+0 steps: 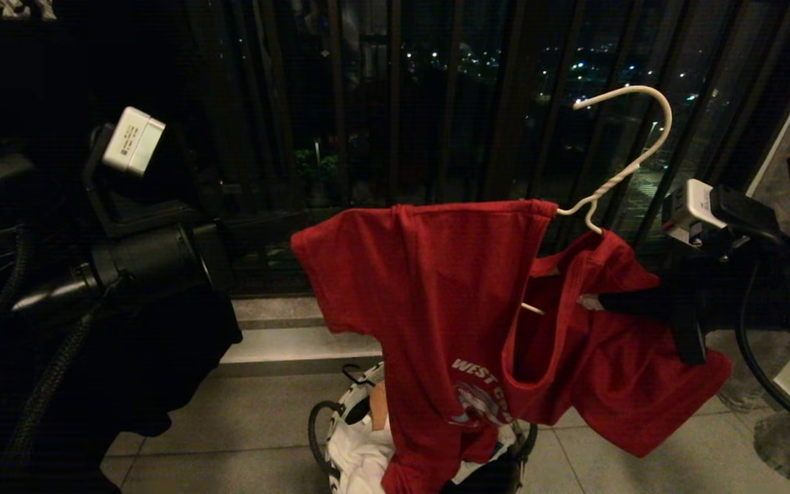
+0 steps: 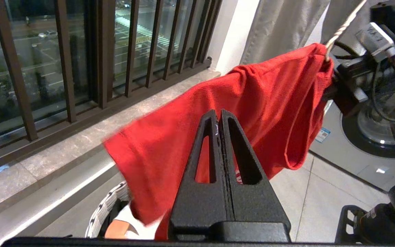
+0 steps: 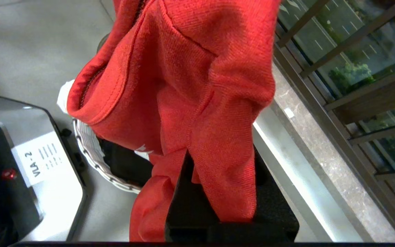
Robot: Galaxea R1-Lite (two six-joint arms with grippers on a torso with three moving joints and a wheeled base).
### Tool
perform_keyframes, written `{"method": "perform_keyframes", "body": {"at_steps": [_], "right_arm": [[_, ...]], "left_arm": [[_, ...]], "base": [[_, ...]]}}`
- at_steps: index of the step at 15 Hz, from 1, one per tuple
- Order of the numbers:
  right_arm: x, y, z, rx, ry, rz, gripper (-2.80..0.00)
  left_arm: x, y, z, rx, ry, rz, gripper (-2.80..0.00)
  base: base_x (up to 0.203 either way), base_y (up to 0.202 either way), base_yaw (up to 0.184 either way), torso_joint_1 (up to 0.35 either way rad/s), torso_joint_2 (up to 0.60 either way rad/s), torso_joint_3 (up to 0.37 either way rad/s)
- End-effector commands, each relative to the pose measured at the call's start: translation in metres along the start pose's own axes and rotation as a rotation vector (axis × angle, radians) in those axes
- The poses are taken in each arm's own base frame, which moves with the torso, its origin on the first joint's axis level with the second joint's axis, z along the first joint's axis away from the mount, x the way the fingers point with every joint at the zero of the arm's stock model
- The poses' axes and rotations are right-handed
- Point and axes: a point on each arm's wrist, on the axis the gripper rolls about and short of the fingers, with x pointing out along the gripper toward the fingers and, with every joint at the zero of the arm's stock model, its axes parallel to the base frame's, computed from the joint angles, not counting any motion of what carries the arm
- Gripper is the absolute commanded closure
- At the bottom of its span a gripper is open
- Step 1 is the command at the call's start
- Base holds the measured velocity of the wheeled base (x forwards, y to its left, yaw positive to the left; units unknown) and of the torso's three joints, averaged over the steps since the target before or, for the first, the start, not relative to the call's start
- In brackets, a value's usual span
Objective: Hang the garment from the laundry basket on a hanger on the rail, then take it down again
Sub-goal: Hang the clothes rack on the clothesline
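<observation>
Looking down through the head camera, I see the red T-shirt [image 1: 436, 288] draped over the white wire hanger [image 1: 625, 154], held up in the air in front of the dark window bars [image 1: 395, 103]. One shoulder of the hanger is inside the shirt; its twisted neck and hook rise clear above the collar. My right gripper [image 1: 590, 302] reaches in from the right and meets the red cloth beside the collar opening, where a bit of the white wire shows. My left arm [image 1: 141, 254] sits off to the left, well apart from the shirt. Below, the laundry basket [image 1: 340, 418] stands on the tiled floor [image 1: 244, 412], and the shirt's lower hem hangs down into it over a white cloth [image 1: 361, 460].

From the left wrist camera, my left gripper [image 2: 219, 120] has its jaws pressed together with nothing between them; the shirt [image 2: 252, 103] hangs just beyond them and the basket rim [image 2: 110, 206] shows underneath.

From the right wrist camera, red cloth [image 3: 190, 103] falls over my right gripper [image 3: 214, 192] and hides the fingertips. Its jaws are closed and they look clamped on a fold of the shirt, though I cannot tell whether the wire is caught in there too. The basket [image 3: 94, 161] lies below.
</observation>
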Motion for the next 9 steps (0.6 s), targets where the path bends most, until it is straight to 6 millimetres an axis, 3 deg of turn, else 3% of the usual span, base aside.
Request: {"method": "perform_keyframes", "body": {"at_steps": [1,9], "right_arm": [[-0.0001,0.0000,0.0013,-0.005,-0.006,0.003,0.00],[0.0014,0.0019,0.0048,0.003,-0.014,0.013,0.00]], "left_arm": [[-0.0001,-0.0073,0.0032,0.007,-0.012,-0.023,0.00],[-0.0007,-0.0168,0.0039,-0.008,0.008,-0.045,0.00]], "base": [[0.000,0.000,0.000,0.000,0.00,0.000],[0.000,0.000,0.000,0.000,0.00,0.000]]}}
